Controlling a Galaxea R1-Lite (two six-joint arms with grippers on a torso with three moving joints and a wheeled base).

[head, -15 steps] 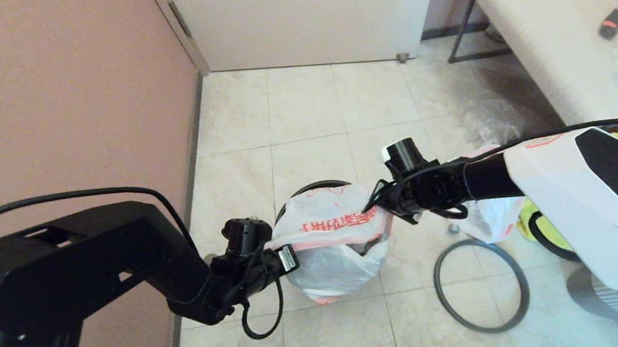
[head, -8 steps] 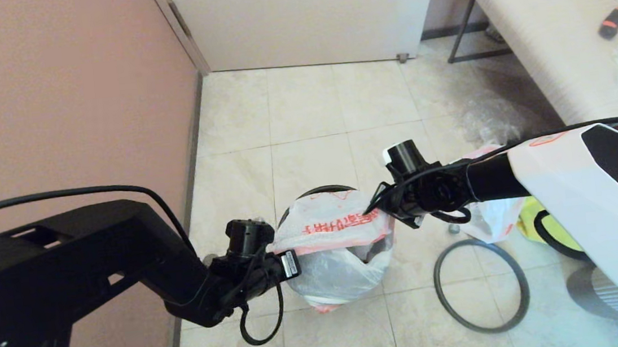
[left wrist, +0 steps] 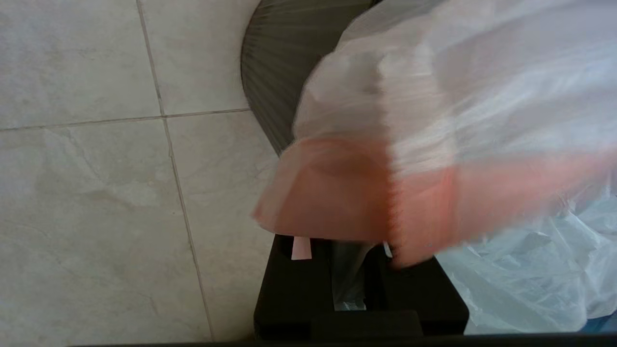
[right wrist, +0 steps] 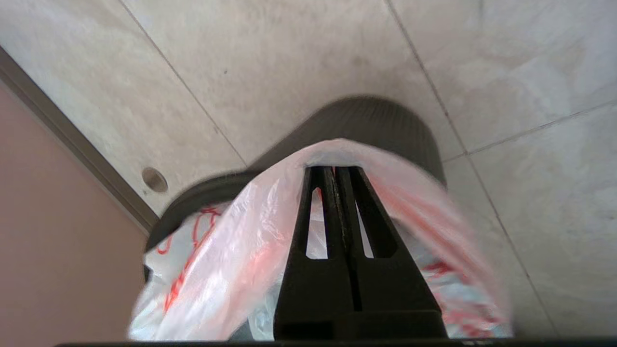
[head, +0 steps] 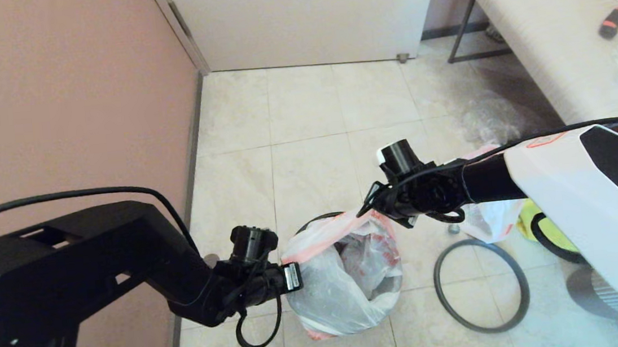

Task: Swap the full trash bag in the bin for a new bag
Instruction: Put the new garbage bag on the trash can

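Note:
The new bag (head: 347, 277), translucent white with red print and a pink edge, hangs open-mouthed over the black bin (head: 316, 220), hiding most of it. My left gripper (head: 294, 270) is shut on the bag's near-left edge (left wrist: 337, 193), film caught between its fingers (left wrist: 347, 250). My right gripper (head: 368, 208) is shut on the far-right pink edge, with the plastic draped over its tips (right wrist: 333, 169). The bin's ribbed wall (right wrist: 376, 120) shows below. The full trash bag (head: 492, 218) lies on the floor to the right, partly behind my right arm. The grey hoop (head: 517, 272) lies on the tiles beside it.
A yellow tote (head: 532, 220) sits by the full bag. A crumpled clear plastic bag (head: 488, 116) lies near the bench (head: 546, 48). A pink wall (head: 64, 106) runs close on the left and a white door (head: 305, 15) stands beyond.
The bag, held stretched with its print facing up, has opened at the mouth and sunk lower over the bin. My left gripper dropped slightly toward me; the right one shifted a little left.

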